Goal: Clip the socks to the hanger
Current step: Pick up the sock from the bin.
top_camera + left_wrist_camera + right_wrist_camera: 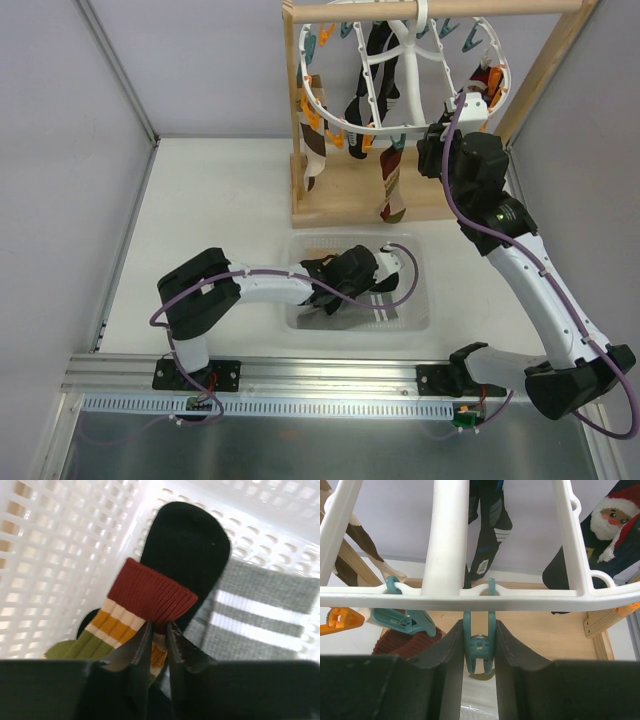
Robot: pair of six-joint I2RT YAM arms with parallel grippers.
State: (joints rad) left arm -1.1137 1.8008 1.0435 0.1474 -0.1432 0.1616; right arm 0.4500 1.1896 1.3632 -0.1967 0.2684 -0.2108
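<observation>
Several socks (392, 190) already clipped on hanger (445, 540); more wait in basket (415, 290). Pickup step in hand: left gripper (159, 630), jaws narrow, pinches striped sock (150, 592) by cuff inside basket. Right gripper (479, 652) clamps teal pin (479, 642) under hanger rim. Next move, likely: lift sock, feed cuff squarely into held pin.

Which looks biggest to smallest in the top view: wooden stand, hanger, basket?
1. wooden stand
2. hanger
3. basket
Hanger and basket are close and sit at different distances from the camera, so treat that order as apparent only.
</observation>
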